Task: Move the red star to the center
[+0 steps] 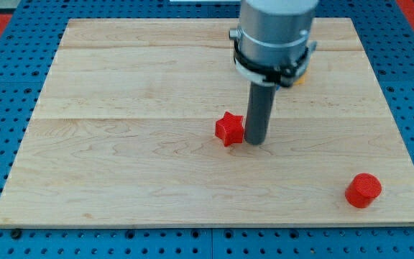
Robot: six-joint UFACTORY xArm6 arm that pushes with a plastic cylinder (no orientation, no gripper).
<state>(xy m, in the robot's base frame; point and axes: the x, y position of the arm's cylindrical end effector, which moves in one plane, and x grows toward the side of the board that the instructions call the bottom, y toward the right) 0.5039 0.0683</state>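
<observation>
The red star [228, 129] lies on the wooden board [121, 144], near the board's middle and slightly toward the view's bottom. My tip [254, 142] stands right beside the star on its right side, touching it or nearly so. The dark rod rises from the tip to the grey arm body at the view's top.
A red cylinder [364, 191] sits near the board's bottom right corner. A yellow-orange block [302, 76] peeks out behind the arm body at the upper right, mostly hidden. Blue pegboard surrounds the board.
</observation>
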